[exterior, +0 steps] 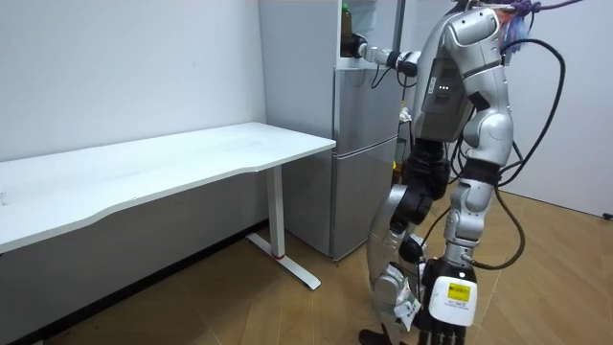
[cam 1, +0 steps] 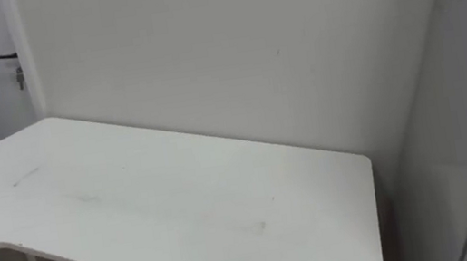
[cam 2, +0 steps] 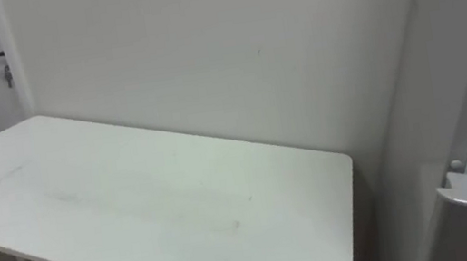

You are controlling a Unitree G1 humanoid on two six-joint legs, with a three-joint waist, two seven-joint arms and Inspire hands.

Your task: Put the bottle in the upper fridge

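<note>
Bottle (exterior: 345, 24) upright, long axis vertical, clasped in right hand (exterior: 357, 46) at fridge (exterior: 364, 115) upper compartment; likely open hand and let go.

My shell is glossy silver-grey over the shoulders, chest and limbs, with black showing at the joints and the waist. A dark panel down my side carries a few small lit dots. Black cables loop out from behind my shoulder and run down past my hip, and purplish straps rise from my shoulders. My left hand (exterior: 437, 331) is black, with a white tag marked in yellow on its back. My right hand (exterior: 356, 46) is black too.
</note>
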